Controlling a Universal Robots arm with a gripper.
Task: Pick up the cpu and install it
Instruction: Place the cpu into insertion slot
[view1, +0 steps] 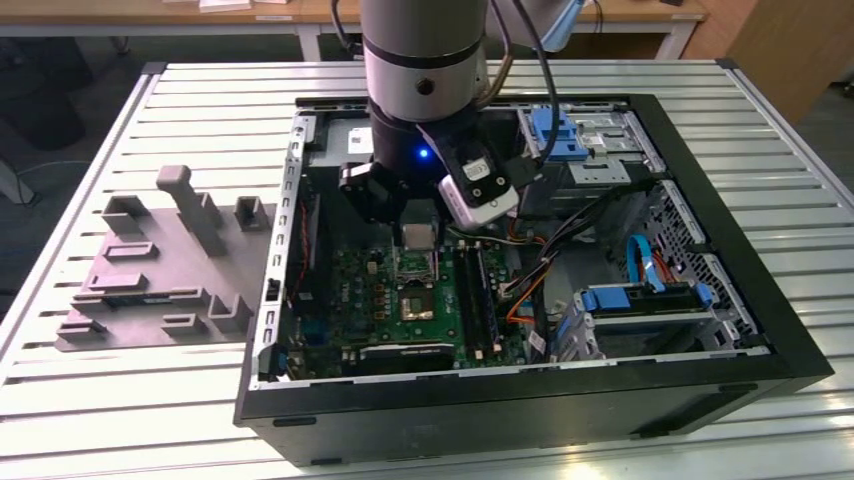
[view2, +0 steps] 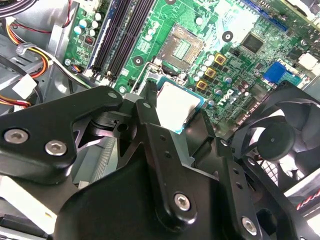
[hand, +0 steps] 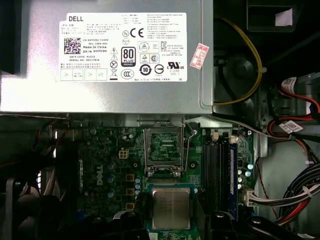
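The cpu (view1: 418, 236), a small silvery square with a thin teal rim, hangs above the green motherboard (view1: 360, 300) inside the open computer case. My gripper (view1: 418, 240) is shut on it, with a black finger at each side of the chip in both wrist views. The cpu (hand: 170, 207) sits a short way off the open socket (hand: 164, 150), whose metal frame and lever stand raised. In the second wrist view the cpu (view2: 177, 105) is held between the fingers (view2: 150, 97), and the empty socket (view2: 182, 47) lies beyond it.
A grey power supply box (hand: 125, 50) with a white label borders the socket. Memory slots (hand: 220, 165), a black fan (view2: 280, 135) and bundles of cables (hand: 295, 125) flank the board. Blue-tabbed drive bays (view1: 641, 300) fill the case's right. A grey fixture plate (view1: 160, 270) lies on the slatted table.
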